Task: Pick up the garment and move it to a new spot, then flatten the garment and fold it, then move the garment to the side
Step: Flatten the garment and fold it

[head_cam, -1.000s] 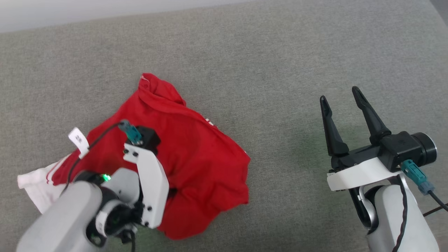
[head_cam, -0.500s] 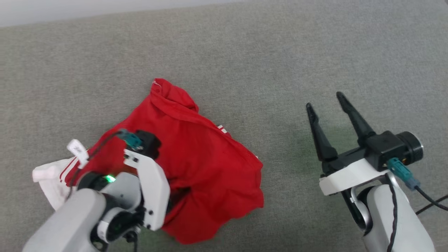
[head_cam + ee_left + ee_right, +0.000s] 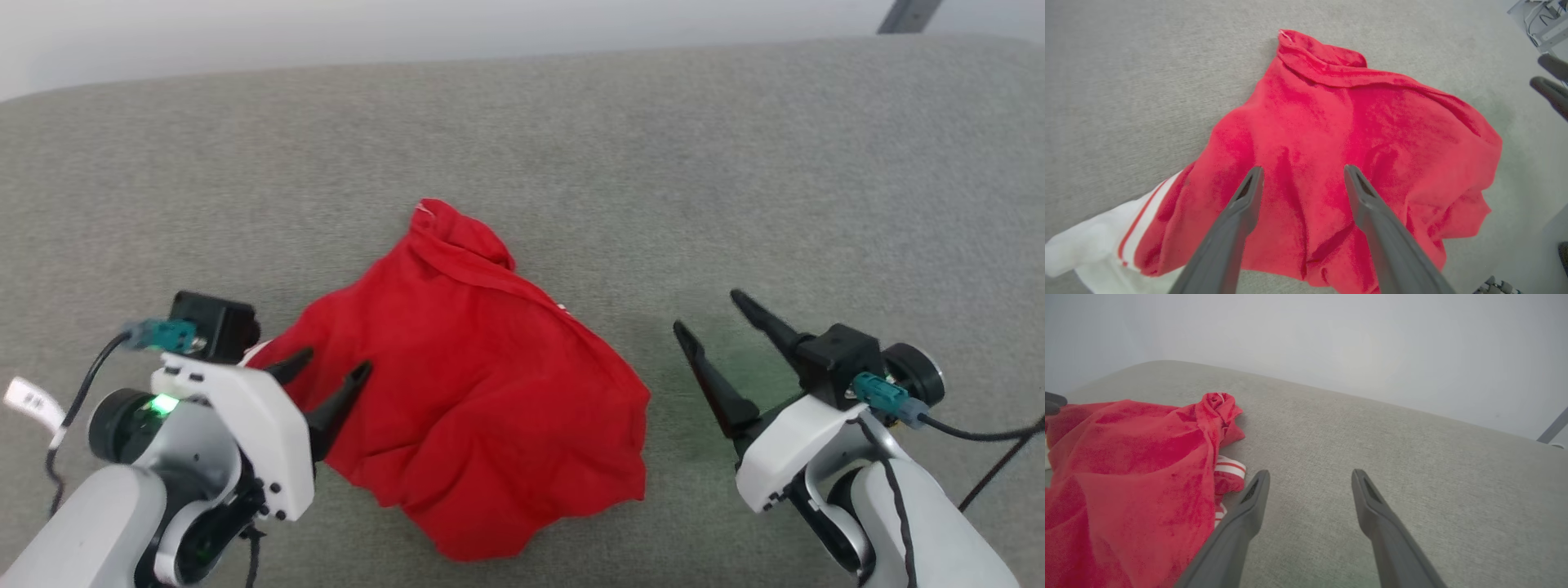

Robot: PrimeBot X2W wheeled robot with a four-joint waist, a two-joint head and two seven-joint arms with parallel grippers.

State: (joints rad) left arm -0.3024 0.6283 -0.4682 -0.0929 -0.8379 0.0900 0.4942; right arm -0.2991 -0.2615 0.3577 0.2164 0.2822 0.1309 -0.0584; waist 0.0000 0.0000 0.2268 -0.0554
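Grey woven fabric surface [image 3: 571, 163] stretches across the whole work area. Nearest, at 7 o'clock in the head view, the left gripper [image 3: 335, 360] is seen with its two dark fingers spread wide and nothing held between them. Its tips are poised over the near-left edge of the bright red soft-fabric T-shirt [image 3: 490, 392]. A second ago this gripper was pressed down into the cloth with its fingers hidden beneath the wrist, so it has since been lifted and drawn back.

At 4 o'clock the right gripper [image 3: 706, 310] is likewise spread wide and empty, near the T-shirt's right edge. At the centre the T-shirt is left in a crumpled heap. In the left wrist view a white sleeve with red stripes [image 3: 1094, 253] trails out at 8 o'clock.

The head camera has also been moved, so the heap's shift across the picture cannot be read as travel. The T-shirt is judged to have been released, with flattening yet to be done. Farthest, at 12 o'clock, a pale wall [image 3: 408, 33] is seen.
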